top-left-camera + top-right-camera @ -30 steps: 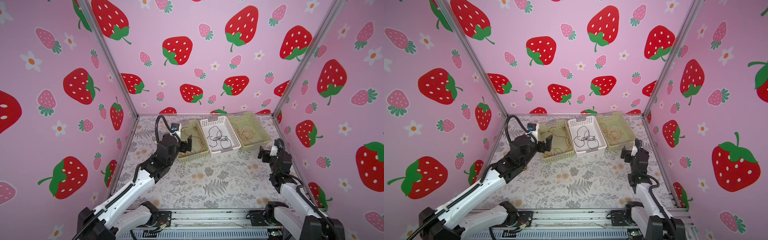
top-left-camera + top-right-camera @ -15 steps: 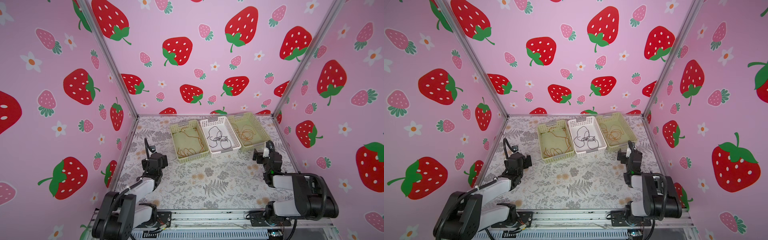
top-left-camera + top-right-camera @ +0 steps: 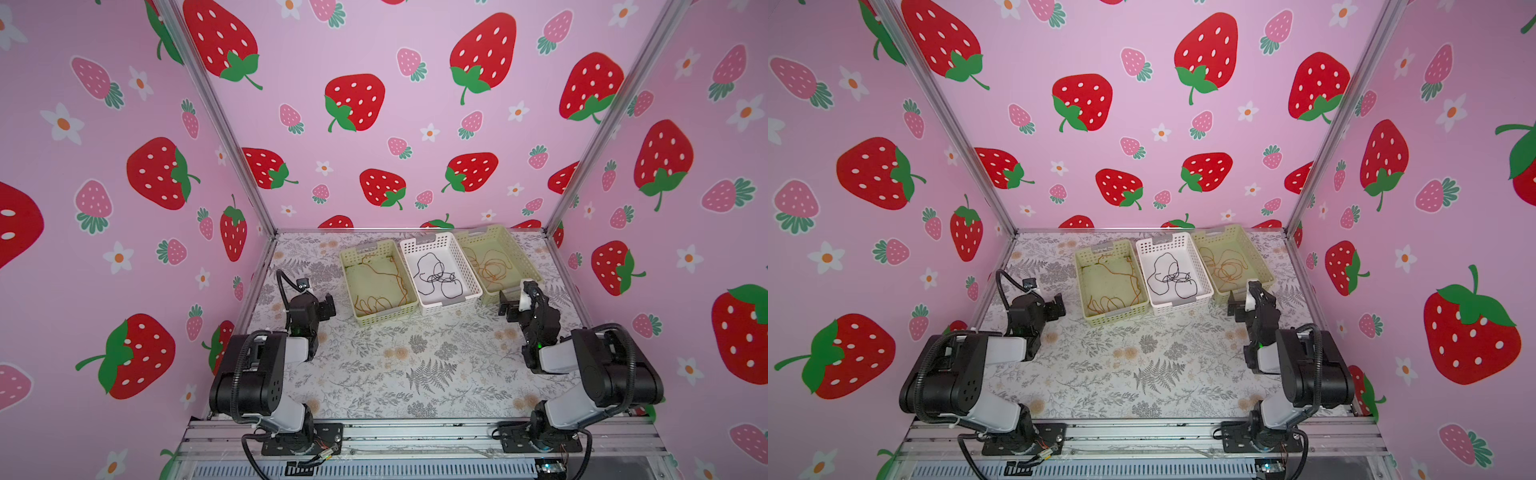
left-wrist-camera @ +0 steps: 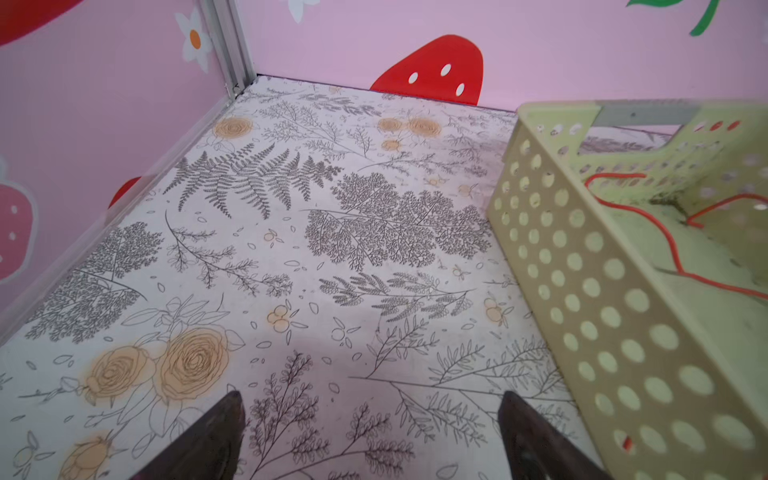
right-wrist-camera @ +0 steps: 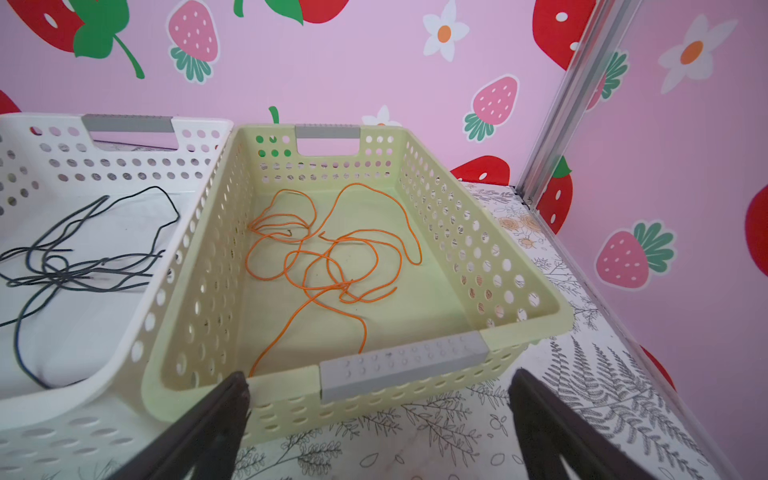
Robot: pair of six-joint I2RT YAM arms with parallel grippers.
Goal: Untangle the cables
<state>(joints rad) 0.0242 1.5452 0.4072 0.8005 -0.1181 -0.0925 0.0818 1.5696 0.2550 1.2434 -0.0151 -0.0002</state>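
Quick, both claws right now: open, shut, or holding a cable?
Left claw: open, holding nothing.
Right claw: open, holding nothing.

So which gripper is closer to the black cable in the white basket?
Right. The right gripper hovers at the near end of the green basket beside the black cable; the left gripper is farther, past the other green basket's outer side.

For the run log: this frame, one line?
left gripper: open, empty; right gripper: open, empty; black cable: white basket; orange cable: right basket; brownish cable: left basket
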